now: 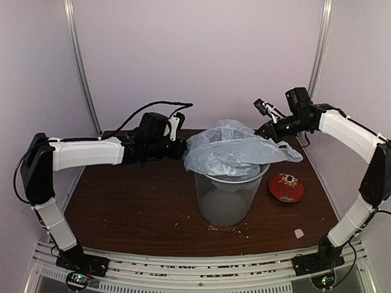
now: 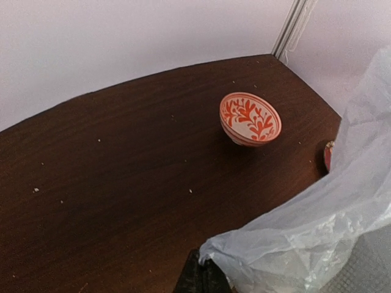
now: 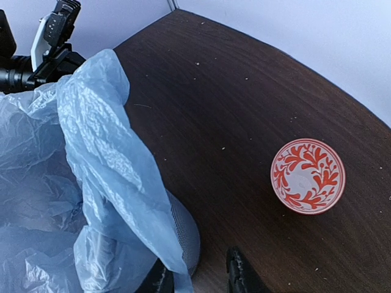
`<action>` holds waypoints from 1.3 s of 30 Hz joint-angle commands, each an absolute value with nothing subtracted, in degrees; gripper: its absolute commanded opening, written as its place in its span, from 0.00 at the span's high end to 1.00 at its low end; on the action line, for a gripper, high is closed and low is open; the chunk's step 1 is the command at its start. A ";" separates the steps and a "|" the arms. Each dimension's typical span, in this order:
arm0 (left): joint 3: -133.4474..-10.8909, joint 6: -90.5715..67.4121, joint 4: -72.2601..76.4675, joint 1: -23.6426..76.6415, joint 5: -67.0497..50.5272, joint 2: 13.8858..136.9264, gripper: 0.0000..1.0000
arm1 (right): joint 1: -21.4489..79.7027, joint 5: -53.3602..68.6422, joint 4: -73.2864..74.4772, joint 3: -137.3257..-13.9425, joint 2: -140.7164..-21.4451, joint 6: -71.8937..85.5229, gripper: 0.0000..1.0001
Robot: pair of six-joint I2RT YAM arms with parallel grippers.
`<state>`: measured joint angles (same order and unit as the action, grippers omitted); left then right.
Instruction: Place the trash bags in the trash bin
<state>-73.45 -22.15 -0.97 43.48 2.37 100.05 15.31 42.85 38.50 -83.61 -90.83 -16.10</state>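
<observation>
My left gripper is pinching the left edge of the trash bag, closed on the film as far as my wrist view is showing (only a dark stub of finger is peeking in at the bottom there). My right gripper is standing with its fingers apart. Bare wood is showing between them, and the bag's right edge is hanging against the inner side of one finger rather than being squeezed.

I am holding the two sides wide because the bag is broader than the trash bin and needs spreading over the mouth before it can sink in. The bag is sitting on top of the bin, billowing above the rim. A pale mass is showing through the mesh, which I am taking for its lower part, but most of it is not yet down.

The bin is standing upright in the middle of the table. A flat red dish is lying just to its right, apart from it. Farther back, a small red-patterned bowl is sitting clear of the plastic, so I am judging it no obstacle.
</observation>
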 commanded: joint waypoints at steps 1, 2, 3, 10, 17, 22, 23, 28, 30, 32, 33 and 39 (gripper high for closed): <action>-69.93 -25.19 -0.45 43.15 -3.60 95.45 1.00 | 15.30 44.12 41.20 -81.12 -89.86 -16.55 0.70; -69.24 -25.41 -1.52 43.15 -4.14 94.94 1.00 | 15.34 43.41 41.70 -80.50 -90.03 -16.76 0.70; -68.47 -25.77 -2.40 43.15 -4.88 94.28 1.00 | 15.34 43.08 42.27 -79.84 -90.16 -17.05 0.70; -62.92 -28.56 -4.68 42.41 -8.31 91.68 1.00 | 15.27 43.44 44.45 -75.11 -92.20 -19.27 0.69; -62.22 -28.72 -9.28 42.36 -4.20 88.29 1.00 | 14.70 42.71 44.83 -75.61 -88.45 -19.14 0.65; -61.29 -27.64 -13.07 42.42 -1.19 82.54 1.00 | 11.90 38.26 45.84 -76.92 -81.59 -19.42 0.55; -60.96 -27.35 -13.93 42.39 -0.62 81.44 0.95 | 11.32 36.98 46.06 -76.72 -80.09 -19.60 0.52; -59.03 -25.97 -19.26 41.85 5.37 76.81 0.41 | 8.07 32.07 47.91 -75.93 -74.47 -20.91 0.44; -58.18 -25.40 -20.08 41.51 6.57 74.58 0.33 | 7.17 31.34 48.86 -76.18 -73.10 -21.21 0.43; -57.58 -23.93 -19.75 41.44 6.03 72.14 0.30 | 6.43 31.06 49.45 -76.41 -71.84 -21.48 0.42; -57.09 -22.89 -18.51 41.52 4.52 70.55 0.29 | 6.11 30.95 49.75 -76.63 -71.33 -21.64 0.42; -50.42 -13.22 -4.99 41.52 -13.78 61.21 0.22 | 3.25 29.62 50.26 -78.20 -68.15 -25.18 0.48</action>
<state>-53.84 -21.47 -16.12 41.82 -1.04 65.91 4.97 31.97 48.71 -75.50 -70.65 -21.78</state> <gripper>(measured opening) 0.763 0.538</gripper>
